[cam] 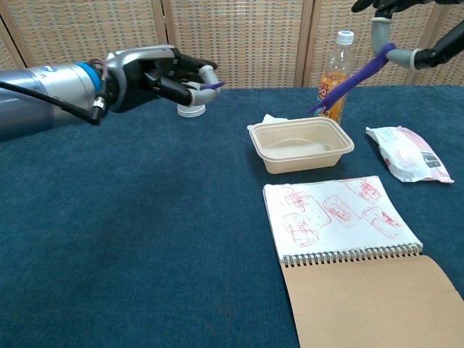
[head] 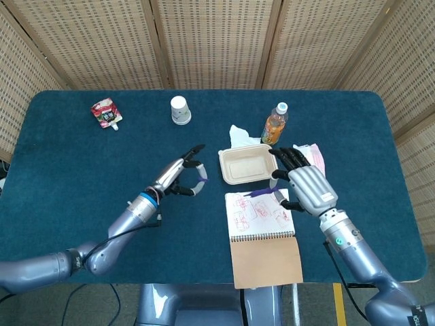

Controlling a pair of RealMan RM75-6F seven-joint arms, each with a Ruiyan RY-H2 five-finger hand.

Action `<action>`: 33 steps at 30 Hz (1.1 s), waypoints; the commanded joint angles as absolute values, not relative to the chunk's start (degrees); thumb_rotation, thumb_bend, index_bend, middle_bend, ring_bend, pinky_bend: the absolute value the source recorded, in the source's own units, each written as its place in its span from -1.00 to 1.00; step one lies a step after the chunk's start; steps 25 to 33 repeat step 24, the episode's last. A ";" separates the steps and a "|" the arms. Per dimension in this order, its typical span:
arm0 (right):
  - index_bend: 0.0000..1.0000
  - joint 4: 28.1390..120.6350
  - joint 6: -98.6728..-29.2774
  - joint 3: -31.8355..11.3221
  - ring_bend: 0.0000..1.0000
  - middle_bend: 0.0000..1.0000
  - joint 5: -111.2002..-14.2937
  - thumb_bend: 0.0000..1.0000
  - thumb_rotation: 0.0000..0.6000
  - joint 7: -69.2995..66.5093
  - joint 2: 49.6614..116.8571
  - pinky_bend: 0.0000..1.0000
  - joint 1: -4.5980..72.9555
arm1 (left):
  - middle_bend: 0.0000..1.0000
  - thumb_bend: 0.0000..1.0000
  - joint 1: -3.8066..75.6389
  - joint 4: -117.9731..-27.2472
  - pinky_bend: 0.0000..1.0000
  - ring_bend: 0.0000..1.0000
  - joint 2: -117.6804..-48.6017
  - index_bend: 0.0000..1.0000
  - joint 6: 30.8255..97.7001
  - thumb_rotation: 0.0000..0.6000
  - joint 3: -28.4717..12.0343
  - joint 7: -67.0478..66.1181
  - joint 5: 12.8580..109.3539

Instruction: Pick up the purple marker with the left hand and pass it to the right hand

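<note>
The purple dough (head: 262, 193) (cam: 353, 76) is gripped at its upper end by my right hand (head: 306, 187) (cam: 435, 52). It slants down to the left in front of the tan food container (head: 246, 163). Only a few of this hand's fingers show at the top right of the chest view. My left hand (head: 178, 178) (cam: 156, 76) hangs well to the left, clear of the dough, its fingers loosely spread. A small purple piece of the dough shows at its fingertips.
A spiral notebook (head: 260, 216) with red drawings lies below the container. An orange drink bottle (head: 274, 124), a crumpled tissue (head: 238, 134) and a white packet (cam: 402, 152) sit near the right hand. A paper cup (head: 180, 110) and a red pouch (head: 106, 113) stand at the back left.
</note>
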State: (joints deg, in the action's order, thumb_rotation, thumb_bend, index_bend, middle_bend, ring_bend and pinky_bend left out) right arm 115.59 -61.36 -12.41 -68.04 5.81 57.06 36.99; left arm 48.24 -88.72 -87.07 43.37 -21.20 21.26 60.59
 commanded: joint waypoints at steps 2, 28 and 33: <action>0.54 113.86 -62.49 -11.80 -1.00 -0.67 -69.44 0.28 1.00 6.12 56.49 -1.00 35.85 | -1.00 0.13 45.35 -88.48 -1.00 -1.00 -81.18 0.44 43.85 1.00 -20.84 22.42 62.11; 0.54 110.08 -64.31 -7.75 -1.00 -0.67 -75.36 0.28 1.00 7.83 58.74 -1.00 31.51 | -1.00 0.13 34.53 -89.68 -1.00 -1.00 -53.86 0.41 50.10 1.00 -13.17 8.41 70.12; 0.54 110.08 -64.31 -7.75 -1.00 -0.67 -75.36 0.28 1.00 7.83 58.74 -1.00 31.51 | -1.00 0.13 34.53 -89.68 -1.00 -1.00 -53.86 0.41 50.10 1.00 -13.17 8.41 70.12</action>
